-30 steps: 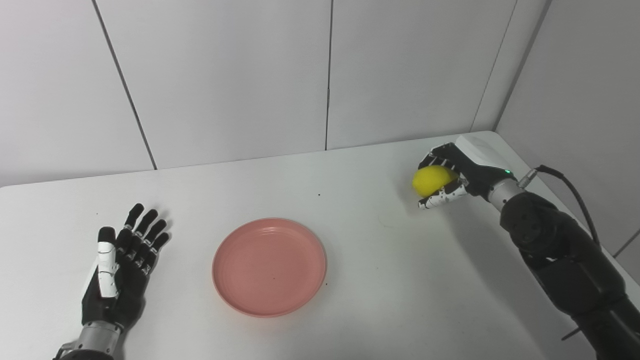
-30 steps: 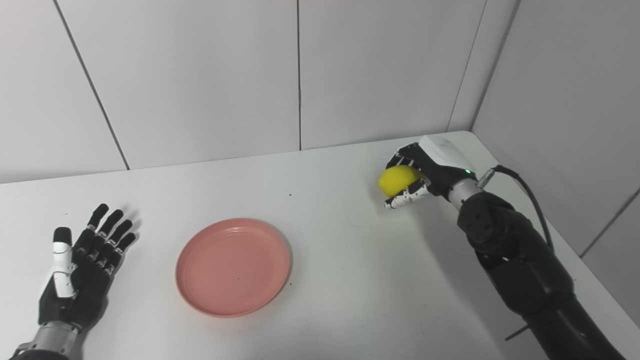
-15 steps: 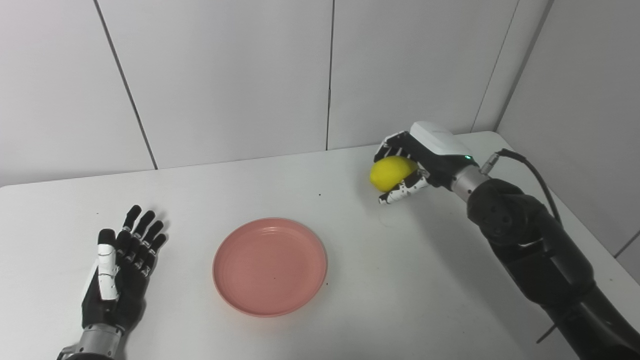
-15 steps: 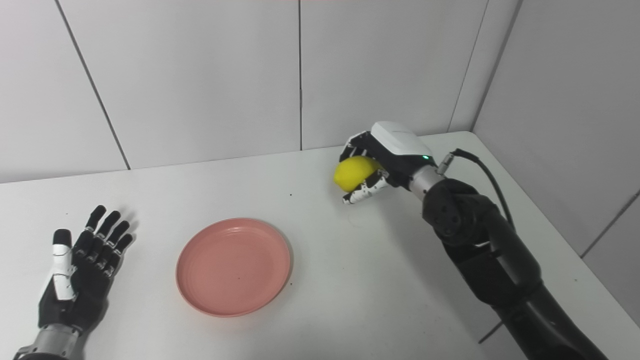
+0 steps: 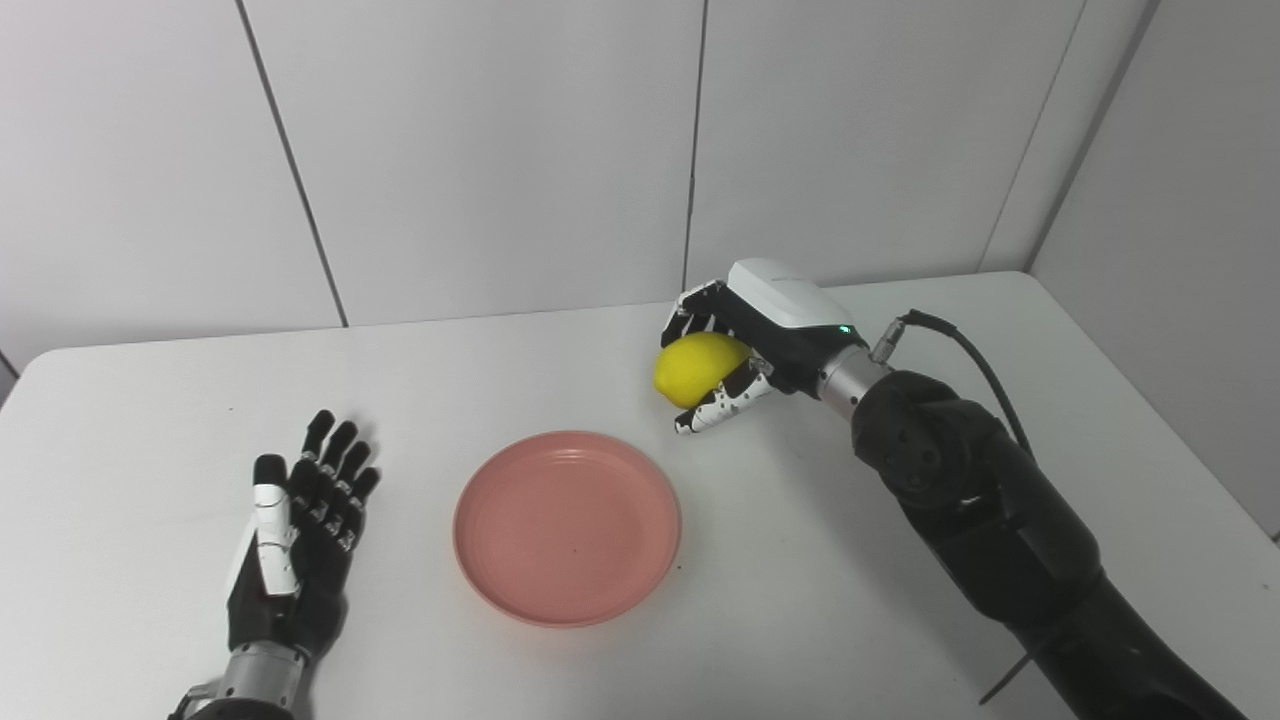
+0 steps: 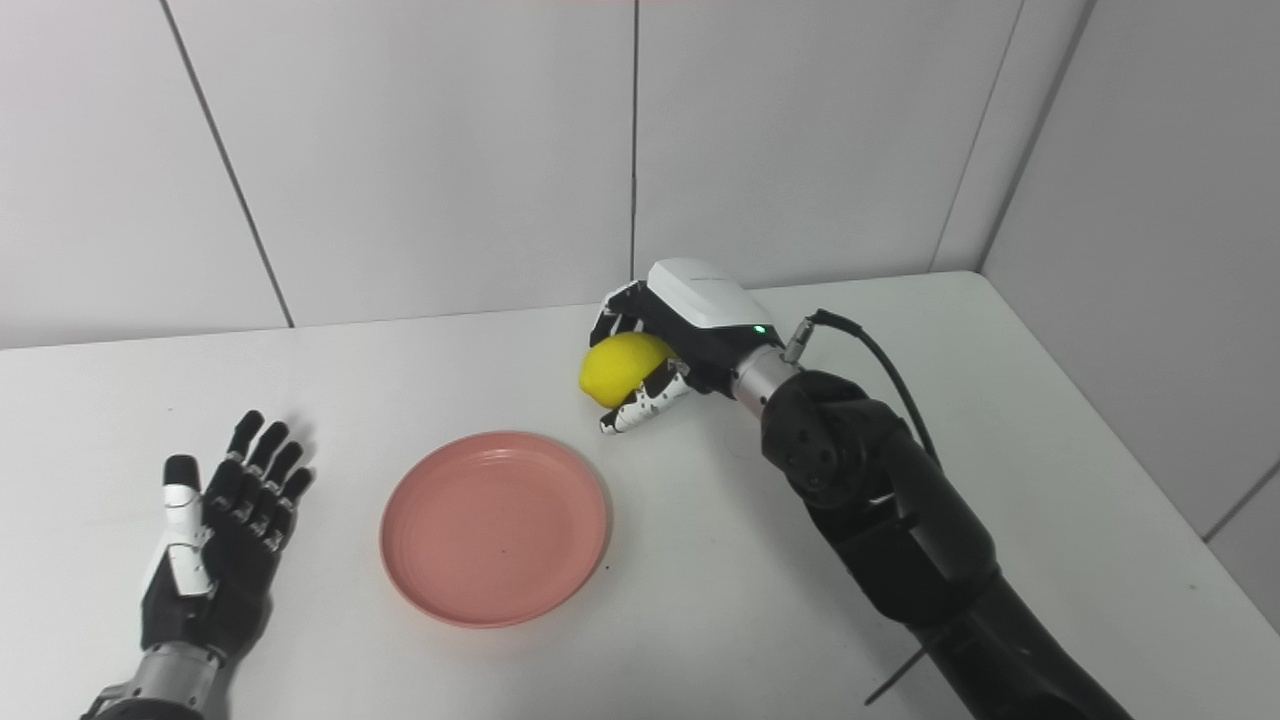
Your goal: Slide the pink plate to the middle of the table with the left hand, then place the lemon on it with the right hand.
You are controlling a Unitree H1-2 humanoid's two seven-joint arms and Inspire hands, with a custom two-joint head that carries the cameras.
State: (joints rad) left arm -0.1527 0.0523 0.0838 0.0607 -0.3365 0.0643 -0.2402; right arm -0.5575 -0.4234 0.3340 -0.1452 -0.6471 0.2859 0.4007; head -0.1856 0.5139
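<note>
Lemon (image 5: 696,368) is sitting inside the right hand (image 5: 735,350), and the fingers are wrapping tight around it. The hand is holding it up off the white table (image 5: 900,300), at about one o'clock from the pink plate (image 5: 568,525) and near its rim, but not over it yet.

The pink plate is lying flat near the middle of the table, so the sliding part looks done. The step going on now is the second one: the lemon is being carried to the plate.

The left hand (image 5: 292,540) is resting on the table at nine o'clock from the plate, a little way off. Its fingers are stretching out straight and it is holding nothing. It is not touching the plate.

For the next move, the right hand is needing to go toward seven o'clock until the lemon is hanging over the middle of the plate. Then it should go down low before the fingers let go. A lemon is round and can roll, so dropping it from high up could send it over the low rim.
</note>
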